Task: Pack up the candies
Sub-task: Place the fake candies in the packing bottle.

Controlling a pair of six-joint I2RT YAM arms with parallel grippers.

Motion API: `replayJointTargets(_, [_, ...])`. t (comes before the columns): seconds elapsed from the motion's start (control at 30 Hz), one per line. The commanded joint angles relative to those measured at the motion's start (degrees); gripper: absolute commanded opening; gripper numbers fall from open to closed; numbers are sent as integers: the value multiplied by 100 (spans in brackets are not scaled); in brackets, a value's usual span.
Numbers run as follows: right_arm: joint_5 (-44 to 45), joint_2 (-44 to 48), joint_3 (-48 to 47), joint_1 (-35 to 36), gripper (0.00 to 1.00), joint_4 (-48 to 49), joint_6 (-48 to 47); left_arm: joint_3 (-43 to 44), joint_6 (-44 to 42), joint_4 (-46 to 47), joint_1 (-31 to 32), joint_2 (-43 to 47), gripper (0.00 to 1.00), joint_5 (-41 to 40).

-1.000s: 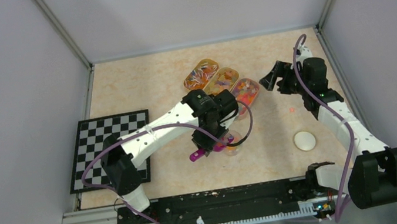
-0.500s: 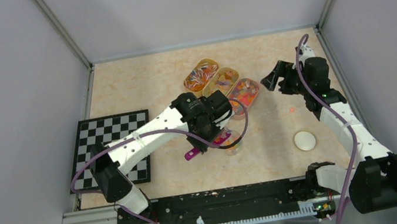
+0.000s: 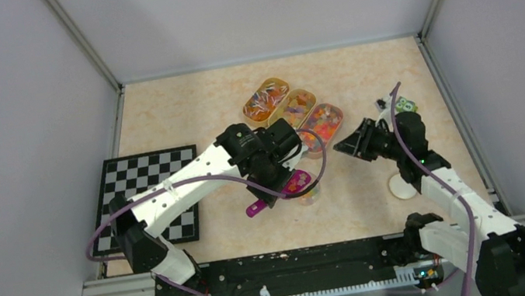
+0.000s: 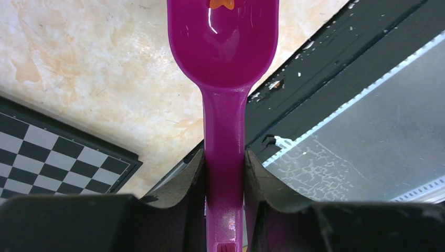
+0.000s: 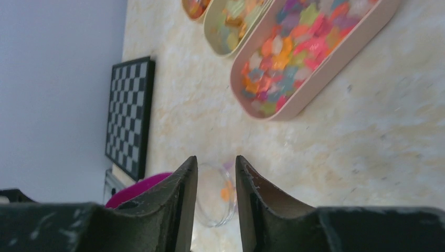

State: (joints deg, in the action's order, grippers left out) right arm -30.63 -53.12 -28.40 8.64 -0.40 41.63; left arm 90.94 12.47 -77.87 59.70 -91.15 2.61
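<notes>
Most candies [image 5: 294,52] lie in three oval trays [image 5: 336,68]; we judge packing barely begun. Our left gripper [image 4: 224,160] clamps the purple scoop [image 4: 223,47] over a clear cup [image 5: 212,205] holding few. Our right gripper [image 5: 216,168] has its fingers slightly apart and holds nothing.

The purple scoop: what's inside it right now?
The left wrist view shows one orange candy in the purple scoop. The bowl's front end is cut off by the picture edge, so anything there cannot be seen.

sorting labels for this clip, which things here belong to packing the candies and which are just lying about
In the job: multicoloured candies in three oval trays; purple plastic scoop in the left hand; small clear cup near it.
Lying about: black-and-white checkered mat; white round disc, perhaps a lid.
</notes>
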Motion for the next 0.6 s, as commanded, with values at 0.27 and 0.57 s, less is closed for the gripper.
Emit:
replayJointTargets(0.27, [405, 518, 535, 1268, 25, 1281, 1068, -408, 244, 89, 19, 394, 0, 262])
replayJointTargets(0.57, [1155, 196, 723, 2463, 19, 1849, 1437, -405, 235, 146, 20, 429, 0, 227])
